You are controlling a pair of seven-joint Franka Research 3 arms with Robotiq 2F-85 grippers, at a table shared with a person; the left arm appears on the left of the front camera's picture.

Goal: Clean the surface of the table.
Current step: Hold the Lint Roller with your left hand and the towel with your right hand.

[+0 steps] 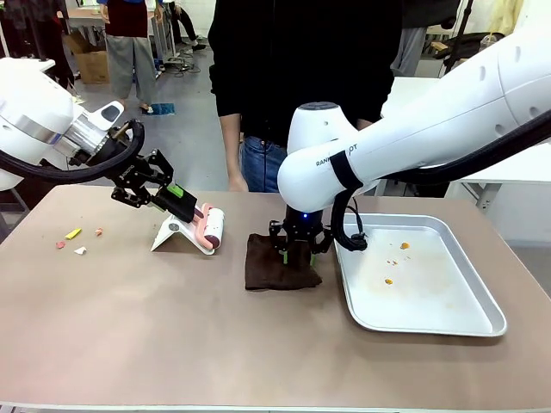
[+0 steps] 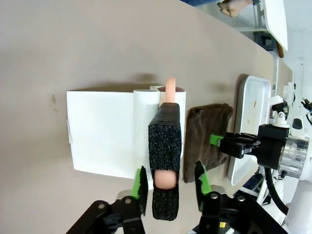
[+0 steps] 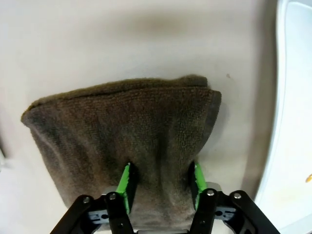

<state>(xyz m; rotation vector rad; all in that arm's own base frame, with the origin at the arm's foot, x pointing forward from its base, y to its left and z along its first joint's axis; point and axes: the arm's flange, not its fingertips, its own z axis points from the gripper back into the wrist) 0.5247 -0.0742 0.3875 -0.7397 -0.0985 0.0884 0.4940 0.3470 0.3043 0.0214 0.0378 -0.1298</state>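
Table (image 1: 172, 335) beneath right end effector (image 1: 298, 251) (closing on brown cloth (image 1: 269, 270)).

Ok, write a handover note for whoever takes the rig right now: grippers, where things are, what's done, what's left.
Left gripper: closing round the foam-wrapped handle of the lint roller, which rests on a white stand.
Right gripper: closing on the brown cloth, which lies beside the tray.
Scraps: a few small bits on the table's left end, apart from the lint roller. The tray holds some crumbs.
Done: both grippers at their tools, still closing.
Left: probably gather the scraps, then wipe the top.
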